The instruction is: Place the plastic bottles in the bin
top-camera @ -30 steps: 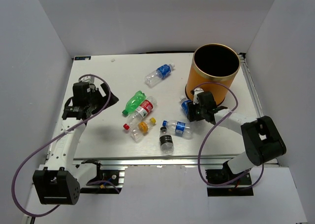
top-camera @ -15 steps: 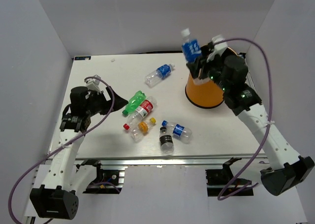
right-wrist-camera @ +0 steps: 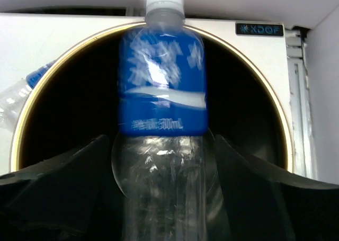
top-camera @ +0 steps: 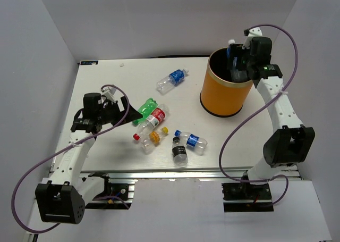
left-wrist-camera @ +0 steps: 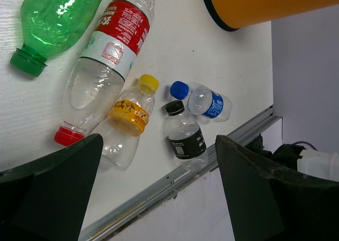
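Note:
My right gripper [top-camera: 237,62] hangs over the mouth of the orange bin [top-camera: 227,96], jaws open. A blue-labelled bottle [right-wrist-camera: 161,92], blurred, drops between the spread fingers [right-wrist-camera: 63,177] above the bin's black inside [right-wrist-camera: 69,114], with a gap on each side. Several plastic bottles lie on the table: green [top-camera: 144,110], red-labelled [top-camera: 154,118], yellow-labelled [top-camera: 152,138], black-labelled [top-camera: 180,151], blue-labelled [top-camera: 192,141], and another blue one [top-camera: 173,78] at the back. My left gripper [top-camera: 118,112] hovers open just left of the green bottle [left-wrist-camera: 58,18], holding nothing.
The bin stands at the table's back right, close to the right edge rail [top-camera: 273,101]. A metal rail [left-wrist-camera: 175,180] runs along the near edge, right beside the black-labelled bottle [left-wrist-camera: 184,137]. White walls enclose the table on three sides.
My right arm lifted the blue-labelled bottle from the table up over the bin, then opened its jaws; the bottle now falls. My left arm edged a little toward the bottle cluster.

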